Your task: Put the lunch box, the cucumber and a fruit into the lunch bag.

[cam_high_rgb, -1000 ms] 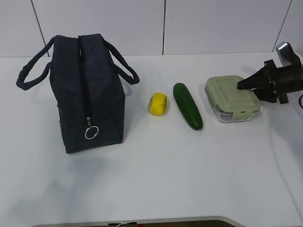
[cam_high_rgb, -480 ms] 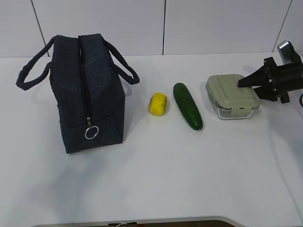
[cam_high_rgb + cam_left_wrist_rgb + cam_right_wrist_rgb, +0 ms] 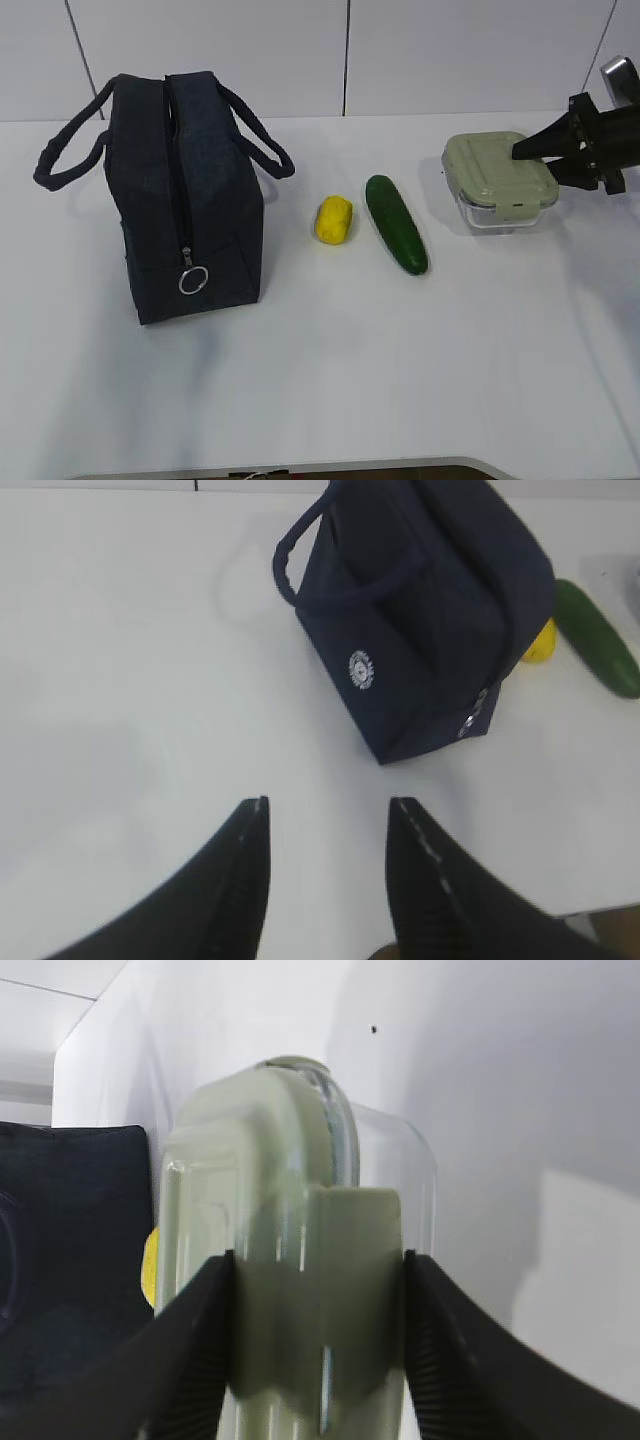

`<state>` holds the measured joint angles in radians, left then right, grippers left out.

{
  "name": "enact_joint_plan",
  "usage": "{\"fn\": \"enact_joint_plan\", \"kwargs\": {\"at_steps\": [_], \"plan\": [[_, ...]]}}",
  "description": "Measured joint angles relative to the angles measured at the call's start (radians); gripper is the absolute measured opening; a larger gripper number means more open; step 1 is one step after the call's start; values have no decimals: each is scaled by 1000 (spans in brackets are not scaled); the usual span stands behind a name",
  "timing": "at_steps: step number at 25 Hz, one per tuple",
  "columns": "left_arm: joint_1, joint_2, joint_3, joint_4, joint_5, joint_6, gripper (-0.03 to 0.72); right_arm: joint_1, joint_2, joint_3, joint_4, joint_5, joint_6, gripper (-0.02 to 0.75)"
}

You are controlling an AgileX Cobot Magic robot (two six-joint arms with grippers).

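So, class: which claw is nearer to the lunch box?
Right. The right claw is clamped on the lunch box at its right end. The left claw hangs open above bare table, beyond the lunch bag, far from the box.

Table (image 3: 330, 380): broad white top, matte – it fills most of every view, its rounded front edge along the bottom of the exterior view.
Wall (image 3: 480, 55): pale grey-white panels behind the table, split by thin dark vertical seams.
Light: even, soft – faint grey shadows on the tabletop.
Floor: a dark strip below the table's front edge.
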<state>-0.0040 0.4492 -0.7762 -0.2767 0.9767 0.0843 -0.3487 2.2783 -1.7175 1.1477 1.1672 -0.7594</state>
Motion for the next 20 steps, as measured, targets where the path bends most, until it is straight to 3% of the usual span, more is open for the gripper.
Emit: {"fn": "enact_joint_plan", "kwargs": {"at_steps": [10,20], "plan": [[0,276,-8,-174,-199,9,285,0,-67,0,40,0,29,377],[0,604,-131,-448,-254,179,285,32,-121,0,73,2,49,377]]}}
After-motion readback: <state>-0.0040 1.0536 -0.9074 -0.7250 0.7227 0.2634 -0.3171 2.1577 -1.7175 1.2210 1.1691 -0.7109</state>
